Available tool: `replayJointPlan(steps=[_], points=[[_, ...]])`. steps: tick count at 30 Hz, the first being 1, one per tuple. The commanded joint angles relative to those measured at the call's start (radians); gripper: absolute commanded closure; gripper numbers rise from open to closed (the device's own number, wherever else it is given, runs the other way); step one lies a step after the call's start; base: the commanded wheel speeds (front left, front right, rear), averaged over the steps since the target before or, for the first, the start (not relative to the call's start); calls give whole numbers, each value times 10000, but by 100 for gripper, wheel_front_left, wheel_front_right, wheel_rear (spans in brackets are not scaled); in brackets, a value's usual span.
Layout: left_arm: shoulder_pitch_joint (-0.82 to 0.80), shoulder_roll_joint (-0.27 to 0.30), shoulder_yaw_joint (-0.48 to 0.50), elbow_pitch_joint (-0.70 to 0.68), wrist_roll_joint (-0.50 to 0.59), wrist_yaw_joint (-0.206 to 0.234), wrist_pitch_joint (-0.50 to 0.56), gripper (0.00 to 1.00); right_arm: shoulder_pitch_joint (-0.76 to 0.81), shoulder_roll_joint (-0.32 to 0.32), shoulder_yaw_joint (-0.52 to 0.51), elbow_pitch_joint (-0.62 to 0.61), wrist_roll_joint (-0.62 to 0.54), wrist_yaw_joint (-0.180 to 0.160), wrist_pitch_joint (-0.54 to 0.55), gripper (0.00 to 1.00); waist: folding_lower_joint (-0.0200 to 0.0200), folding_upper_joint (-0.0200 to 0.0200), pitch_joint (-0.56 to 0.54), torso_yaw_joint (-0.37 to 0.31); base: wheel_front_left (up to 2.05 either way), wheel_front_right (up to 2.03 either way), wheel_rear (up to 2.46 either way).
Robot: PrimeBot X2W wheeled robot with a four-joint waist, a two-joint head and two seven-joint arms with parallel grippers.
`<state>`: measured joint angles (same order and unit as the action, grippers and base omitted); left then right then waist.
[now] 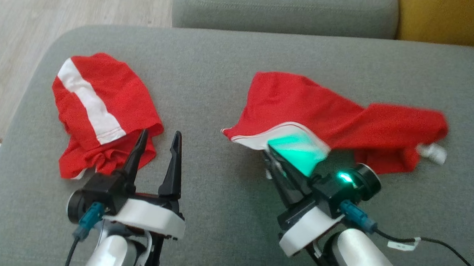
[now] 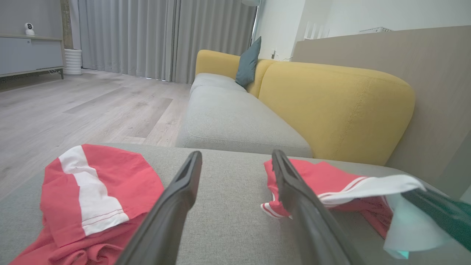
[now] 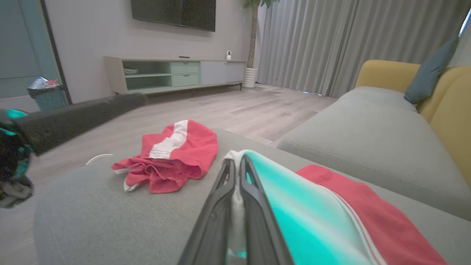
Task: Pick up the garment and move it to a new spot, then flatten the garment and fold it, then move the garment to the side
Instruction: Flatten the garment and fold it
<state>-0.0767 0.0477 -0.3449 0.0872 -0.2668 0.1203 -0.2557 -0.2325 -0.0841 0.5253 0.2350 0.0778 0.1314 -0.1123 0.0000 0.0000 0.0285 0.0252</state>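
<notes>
Right gripper (image 3: 235,163) pinches the edge of the crumpled red, white-banded fabric garment (image 1: 305,104) on the grey sofa seat (image 1: 216,65); so thin a bite may slip on lifting.

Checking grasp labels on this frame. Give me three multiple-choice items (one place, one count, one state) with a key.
1. Where does the right tool grip the right garment?
A. a far red corner
B. its white band, at the near edge
C. nowhere, it hangs clear

2. How many red garments lie on the grey cushion?
A. one
B. three
C. two

3. How is the left tool?
A. open, holding nothing
B. shut on cloth
C. shut, empty

Key:
1 B: the right wrist view shows white cloth pinched between the closed fingers.
2 C: the left garment, with its white stripe, and the right one lie apart on the cushion.
3 A: its fingers stand spread, with bare cushion between them in the left wrist view.
</notes>
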Motion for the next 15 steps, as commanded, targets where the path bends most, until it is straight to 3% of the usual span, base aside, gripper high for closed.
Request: replayJointPlan(steps=[1, 8, 15], points=[[-258, 26, 362, -331, 24, 47, -61, 0, -138, -80, 338, -625, 147, -7, 87, 100, 0, 0, -172, -85, 0, 0, 0], [-63, 26, 420, -432, 95, 41, -61, 0, 274, -874, 879, -2494, 495, -7, 776, 100, 0, 0, -310, -55, 0, 0, 0], [-135, 26, 338, -533, 81, 16, -61, 0, -640, -1662, 22, -3563, 489, -7, 1511, 100, 0, 0, -31, 269, 0, 0, 0]])
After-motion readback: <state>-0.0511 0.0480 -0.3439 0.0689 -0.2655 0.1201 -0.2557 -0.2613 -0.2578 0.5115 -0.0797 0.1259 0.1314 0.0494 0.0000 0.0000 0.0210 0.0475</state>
